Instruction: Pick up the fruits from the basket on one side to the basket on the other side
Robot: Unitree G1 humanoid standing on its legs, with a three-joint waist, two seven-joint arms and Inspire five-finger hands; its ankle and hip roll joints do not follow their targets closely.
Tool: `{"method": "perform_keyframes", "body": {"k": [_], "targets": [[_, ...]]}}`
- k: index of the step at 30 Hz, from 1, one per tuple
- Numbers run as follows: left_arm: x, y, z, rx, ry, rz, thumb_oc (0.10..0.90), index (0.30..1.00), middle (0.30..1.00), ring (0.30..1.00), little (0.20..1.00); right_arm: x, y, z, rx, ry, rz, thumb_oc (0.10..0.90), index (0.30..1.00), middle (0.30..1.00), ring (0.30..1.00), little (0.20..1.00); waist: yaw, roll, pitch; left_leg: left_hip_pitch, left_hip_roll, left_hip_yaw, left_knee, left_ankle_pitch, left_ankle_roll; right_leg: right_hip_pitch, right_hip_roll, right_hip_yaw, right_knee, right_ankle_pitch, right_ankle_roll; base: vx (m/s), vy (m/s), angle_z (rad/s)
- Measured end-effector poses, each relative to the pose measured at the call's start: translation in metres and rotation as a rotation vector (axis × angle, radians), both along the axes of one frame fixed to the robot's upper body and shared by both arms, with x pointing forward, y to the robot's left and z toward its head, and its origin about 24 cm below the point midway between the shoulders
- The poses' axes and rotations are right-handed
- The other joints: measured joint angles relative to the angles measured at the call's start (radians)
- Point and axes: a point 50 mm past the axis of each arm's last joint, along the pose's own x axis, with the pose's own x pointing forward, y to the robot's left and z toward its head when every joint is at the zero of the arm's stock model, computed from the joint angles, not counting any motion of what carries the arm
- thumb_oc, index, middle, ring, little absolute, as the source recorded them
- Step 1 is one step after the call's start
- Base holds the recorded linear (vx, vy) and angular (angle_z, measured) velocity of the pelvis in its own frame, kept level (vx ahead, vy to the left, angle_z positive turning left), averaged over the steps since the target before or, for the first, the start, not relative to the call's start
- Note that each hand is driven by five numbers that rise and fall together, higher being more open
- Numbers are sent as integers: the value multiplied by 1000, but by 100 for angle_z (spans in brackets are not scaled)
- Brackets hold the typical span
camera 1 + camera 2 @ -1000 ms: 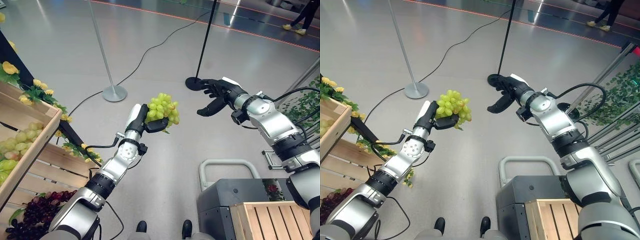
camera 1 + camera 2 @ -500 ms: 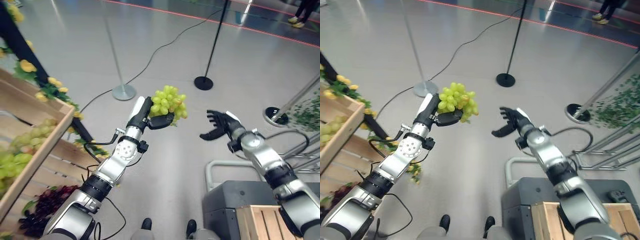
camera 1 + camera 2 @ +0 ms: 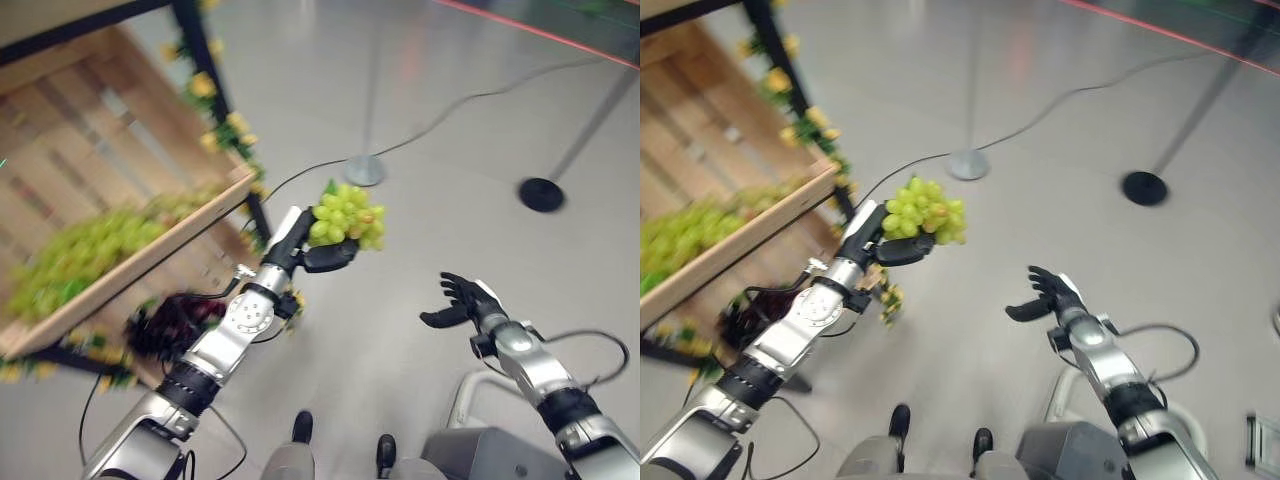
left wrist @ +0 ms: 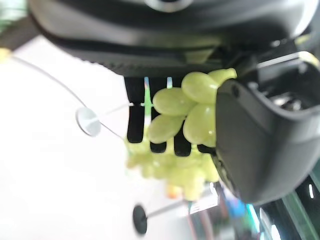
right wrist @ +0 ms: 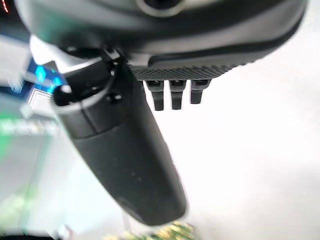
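A bunch of green grapes [image 3: 346, 213] hangs in the air above the floor, pinched between the thumb and fingers of my left hand [image 3: 303, 243]. In the left wrist view the grapes [image 4: 185, 107] sit between the thumb [image 4: 260, 135] and the fingers. To the left stands a tilted wooden crate [image 3: 150, 255] heaped with more green grapes [image 3: 85, 255]. Dark purple grapes [image 3: 165, 322] lie on the shelf below it. My right hand [image 3: 462, 301] hovers lower and to the right, fingers spread and holding nothing; the right wrist view shows its thumb [image 5: 125, 150] apart from the fingers.
Two stanchion bases stand on the grey floor, a silver one [image 3: 365, 170] and a black one [image 3: 541, 194], with a cable running past the silver one. Yellow flowers [image 3: 205, 85] trim the stand's black post. A grey cart [image 3: 500, 462] sits at the lower right.
The camera has swung left, so the crate stand now looms large. The left hand still holds the grapes raised. The right hand has dropped lower relative to them.
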Motion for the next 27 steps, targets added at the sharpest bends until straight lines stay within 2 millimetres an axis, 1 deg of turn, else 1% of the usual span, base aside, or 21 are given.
{"method": "perform_keyframes", "body": {"k": [1, 2, 3, 4, 5, 6, 8, 11, 12, 13, 15, 17, 20, 24, 27], "targets": [[0, 1, 1, 15, 5, -17, 400, 300, 300, 300, 300, 0, 3, -2, 10, 4, -3, 800, 900, 900, 900, 900, -21, 6, -1, 51, 17, 59, -58, -18, -13, 25, -2, -33, -14, 2, 4, -19, 15, 74], [1, 0, 3, 17, 3, -33, 400, 300, 300, 300, 300, 0, 3, -3, 10, 7, -7, 800, 900, 900, 900, 900, -43, 22, -1, 111, 30, 70, -123, -13, -19, 41, 5, -55, -21, 0, 11, -36, -1, 65], [1, -2, 6, -2, 0, -46, 400, 300, 300, 300, 300, 0, 2, -3, 9, 6, -17, 800, 900, 900, 900, 900, -43, 46, -3, 151, 40, 39, -177, -18, -37, 41, 20, -56, -22, 0, 17, -38, -32, 39], [2, -4, 8, -12, -2, -57, 400, 300, 300, 300, 300, 0, 2, -4, 9, 10, -24, 800, 900, 900, 900, 900, -43, 52, -3, 164, 44, 15, -201, -18, -38, 41, 25, -59, -28, 3, 21, -20, -23, 21], [3, -8, 14, -23, -13, -79, 400, 300, 300, 300, 300, -1, -1, -8, 5, 26, -41, 800, 900, 900, 900, 900, -43, 54, -3, 165, 45, -8, -226, -19, -39, 42, 26, -77, -41, 11, 32, 1, -15, 30], [2, -11, 19, -27, -30, -97, 400, 300, 300, 300, 300, -3, -3, -11, -2, 37, -56, 800, 900, 900, 900, 900, -41, 54, -3, 157, 42, -17, -227, -31, -43, 37, 24, -81, -41, 14, 39, 27, -7, 27], [0, -14, 23, -57, -36, -121, 400, 300, 300, 300, 300, -7, -3, -19, 1, 63, -78, 800, 900, 900, 900, 900, -19, 48, -4, 157, 27, -20, -227, -35, -34, 37, 7, -80, -42, 18, 46, 51, 3, 14], [-3, -12, 38, -96, -82, -133, 400, 300, 300, 300, 300, -13, 5, -31, 28, 101, -82, 800, 900, 900, 900, 900, -1, 48, -4, 158, 7, -41, -227, -32, -21, 49, -9, -80, -42, 17, 53, 60, 4, 21], [-6, -9, 46, -133, -109, -136, 400, 300, 300, 300, 300, -15, 11, -34, 43, 108, -78, 800, 900, 900, 900, 900, 7, 49, -4, 157, 3, -42, -227, -31, -19, 50, -13, -79, -42, 18, 67, 60, 1, 10], [-8, -7, 52, -150, -127, -134, 400, 300, 300, 300, 300, -15, 14, -36, 50, 111, -75, 800, 900, 900, 900, 900, 13, 49, -4, 157, 3, -42, -227, -31, -19, 50, -14, -78, -42, 19, 69, 83, -4, 5], [-12, -1, 71, -211, -189, -134, 400, 300, 300, 300, 300, -19, 20, -43, 66, 136, -76, 800, 900, 900, 900, 900, 41, 56, -13, 158, 6, -48, -228, -31, -19, 53, -13, -80, -42, 19, 70, 85, -6, 2], [-14, -1, 79, -252, -211, -146, 400, 300, 300, 300, 300, -22, 17, -47, 60, 157, -87, 800, 900, 900, 900, 900, 54, 65, -26, 158, 6, -51, -228, -31, -18, 54, -12, -80, -42, 19, 70, 63, -4, 4], [-19, 1, 91, -315, -236, -173, 400, 300, 300, 300, 300, -28, 14, -53, 54, 185, -100, 800, 900, 900, 900, 900, 57, 77, -51, 157, 6, -62, -228, -30, -19, 59, -11, -85, -42, 18, 71, 49, -9, 8], [-26, 0, 103, -378, -259, -227, 400, 300, 300, 300, 300, -40, 7, -66, 40, 245, -131, 800, 900, 900, 900, 900, 61, 77, -69, 156, 8, -76, -228, -28, -22, 65, -8, -99, -43, 14, 70, 32, -8, 11], [-31, 2, 113, -429, -275, -271, 400, 300, 300, 300, 300, -55, 0, -78, 26, 307, -160, 800, 900, 900, 900, 900, 66, 78, -88, 151, 8, -85, -228, -27, -24, 65, -6, -106, -43, 12, 70, 22, -10, 7]]}}
